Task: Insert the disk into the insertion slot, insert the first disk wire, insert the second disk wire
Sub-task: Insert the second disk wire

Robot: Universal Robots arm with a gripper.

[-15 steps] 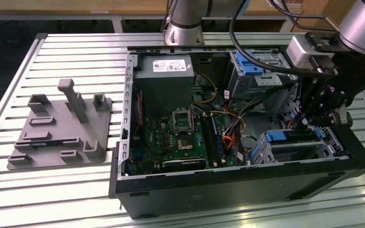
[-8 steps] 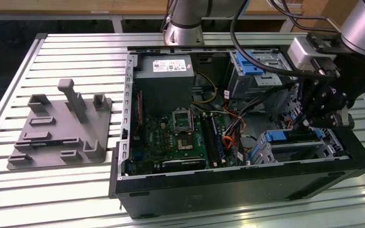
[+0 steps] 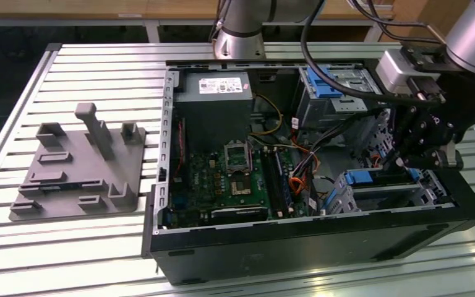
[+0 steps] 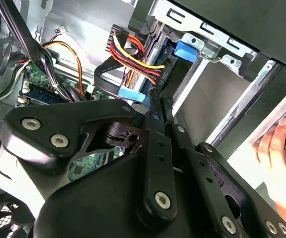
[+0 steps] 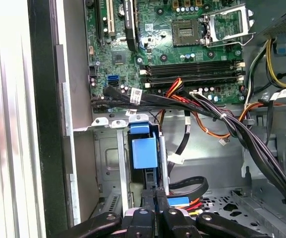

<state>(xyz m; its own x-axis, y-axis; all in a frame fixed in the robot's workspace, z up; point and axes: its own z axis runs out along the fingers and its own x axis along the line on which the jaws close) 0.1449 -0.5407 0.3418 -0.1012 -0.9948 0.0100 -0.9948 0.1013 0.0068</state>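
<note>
Gripper (image 3: 402, 162) low inside the open computer case (image 3: 303, 247), directly over the insertion slot (image 3: 415, 197) in the case corner toward the exterior view's right. Fingers (image 5: 147, 218) pressed close together in the first wrist view; impossible to tell whether anything thin is pinched between them.

Disk (image 5: 145, 151) seated in the slot between the silver cage walls, its blue frame showing at the open end just ahead of the fingertips.

Blue-tagged connector (image 5: 178, 201) on a flat black cable just beside the fingertips. Bundle of red, yellow and black power wires (image 4: 133, 54) close behind it. Green motherboard (image 3: 229, 179) beyond the slot.

Person's hand (image 4: 279, 148) outside the case wall in the second wrist view.

Grey fixture plate (image 3: 72, 173) on the slatted bench (image 3: 97, 247), close beside the case.
</note>
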